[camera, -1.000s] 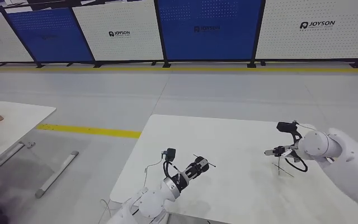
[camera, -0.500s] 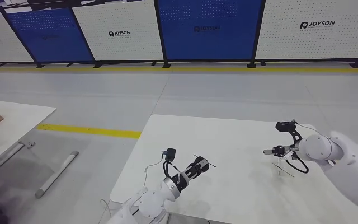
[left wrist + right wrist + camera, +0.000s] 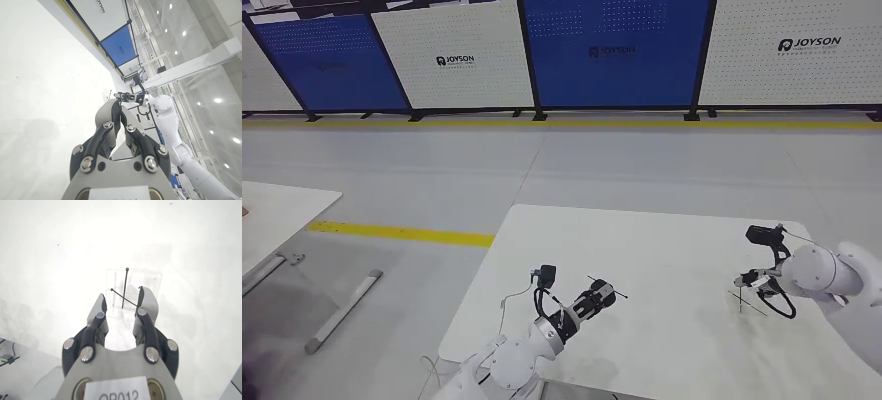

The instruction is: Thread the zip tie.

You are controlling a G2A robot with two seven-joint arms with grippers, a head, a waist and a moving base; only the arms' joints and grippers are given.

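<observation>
Looking down from the top camera: a white table (image 3: pixel 662 240), with the left gripper (image 3: pixel 606 293) on its 9 o'clock side, pinched shut on a thin black zip tie (image 3: pixel 623 295) held crosswise at the tips. Over on the 3 o'clock side, the right gripper (image 3: pixel 745 281), close by two crossed ties (image 3: pixel 745 300); cannot tell its opening from this height. At 12 o'clock beyond the table, blue and white panels (image 3: pixel 617 50), each carrying a small printed logo.

Switching to the left wrist camera: confirms the pinch, dark finger pads pressed together on the strand. Adds a side-on look at the right gripper (image 3: pixel 118 94) farther off, and the edge of a white label (image 3: pixel 119 193) on the near gripper's base, print cut off.

Turning to the right wrist camera: shows the right gripper's fingers about half open. Reveals a clear box (image 3: pixel 155 281) with the crossed ties lying on top, one nearly upright in the picture with its square head topmost, the other slanting across it and ending just beside one finger. Carries another white label (image 3: pixel 117 387), dark characters partly cropped.
</observation>
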